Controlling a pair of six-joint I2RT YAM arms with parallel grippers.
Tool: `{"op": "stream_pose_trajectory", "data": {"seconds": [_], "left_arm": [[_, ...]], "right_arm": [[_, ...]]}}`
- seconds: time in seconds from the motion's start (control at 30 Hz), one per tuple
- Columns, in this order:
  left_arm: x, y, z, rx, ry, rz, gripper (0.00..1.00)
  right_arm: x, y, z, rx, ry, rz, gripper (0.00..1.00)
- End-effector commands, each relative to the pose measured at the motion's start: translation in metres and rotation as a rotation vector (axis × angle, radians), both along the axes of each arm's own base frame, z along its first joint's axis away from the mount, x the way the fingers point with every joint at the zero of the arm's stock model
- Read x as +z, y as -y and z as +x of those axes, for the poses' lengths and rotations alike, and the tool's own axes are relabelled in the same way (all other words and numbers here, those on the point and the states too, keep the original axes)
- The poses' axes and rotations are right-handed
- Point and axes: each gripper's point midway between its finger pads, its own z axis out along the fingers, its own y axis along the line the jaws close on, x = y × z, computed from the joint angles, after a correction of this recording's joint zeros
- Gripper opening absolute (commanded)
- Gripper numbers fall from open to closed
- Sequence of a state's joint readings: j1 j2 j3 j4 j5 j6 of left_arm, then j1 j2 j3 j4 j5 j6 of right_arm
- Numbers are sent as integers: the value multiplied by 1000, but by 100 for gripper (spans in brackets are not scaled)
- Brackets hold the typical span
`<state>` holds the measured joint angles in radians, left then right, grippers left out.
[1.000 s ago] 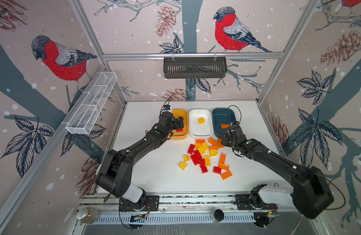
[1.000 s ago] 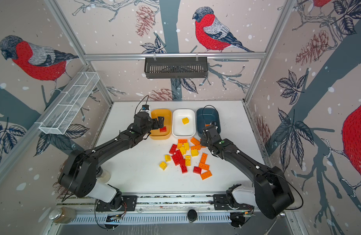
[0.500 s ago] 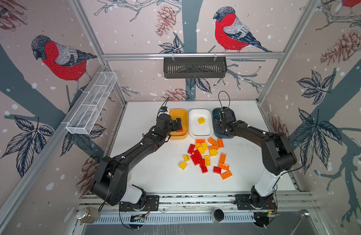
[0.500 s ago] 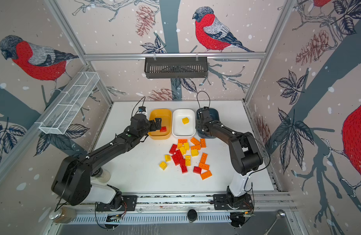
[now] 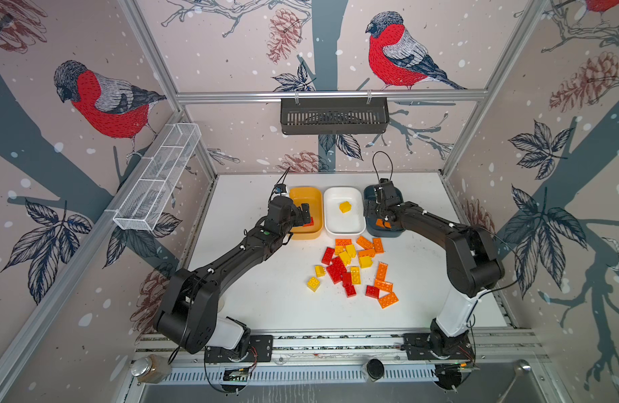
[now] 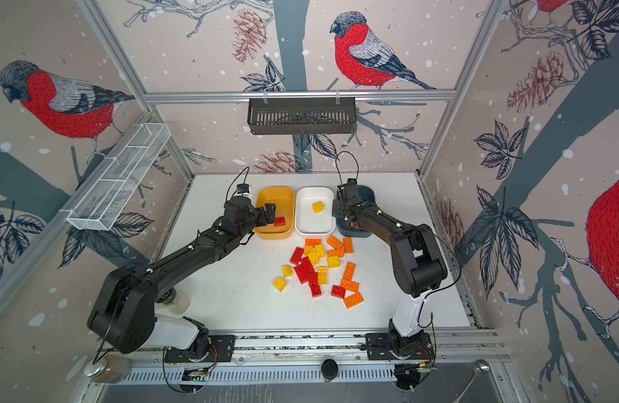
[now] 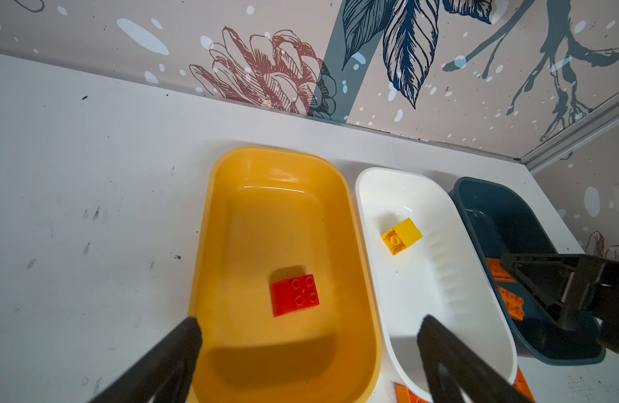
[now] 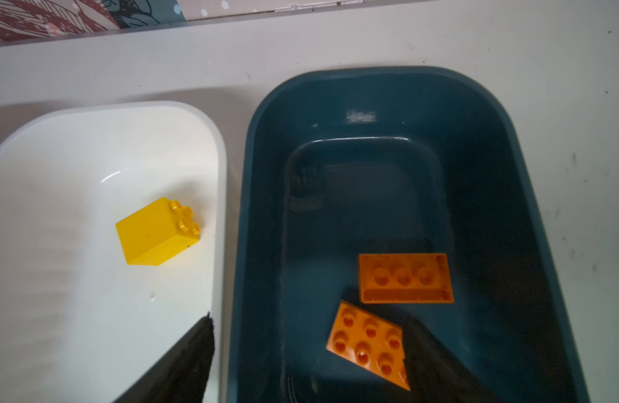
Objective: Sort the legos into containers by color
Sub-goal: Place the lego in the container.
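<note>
The left end effector (image 7: 309, 321) hangs wide and empty over the near end of the yellow tray (image 7: 215, 209), where a red brick (image 7: 294, 295) lies flat, studs up, clear of both fingers. The right end effector (image 8: 308, 319) is spread too, above the dark blue tray (image 8: 266, 174). Two orange bricks (image 8: 405, 277) lie there, one underside up, the other below one finger but not clamped. A yellow brick (image 8: 154, 232) lies on its side in the white tray (image 8: 56, 139) between the other two.

Both drops look done, so the job now is probably a clean exit. Each arm should rise straight up before swinging, so no finger catches a rim or drags a tray. Then take a brick from the loose edge of the pile (image 5: 353, 268), not its crowded middle.

The white table (image 5: 266, 307) is scuffed with small dark marks. Bird-and-pinecone walls (image 5: 231, 52) enclose it, with a black basket (image 5: 334, 115) on the back rail and a wire rack (image 5: 158, 178) along one side.
</note>
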<state>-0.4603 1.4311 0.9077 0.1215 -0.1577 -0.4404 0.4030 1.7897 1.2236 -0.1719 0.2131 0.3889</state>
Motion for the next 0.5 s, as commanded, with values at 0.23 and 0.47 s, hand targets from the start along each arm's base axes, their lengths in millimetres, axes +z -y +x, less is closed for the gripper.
{"op": "stream_pose_trajectory", "data": {"seconds": [0.23,0.47], "left_arm": [[-3,3,3,-8,-4,-6,97],[-2,6,5,-16,-3,-13,97]], "right_arm": [[-3,20,-75,18,-34,-3,73],[-38,22,-133,98,-114,71,64]]}}
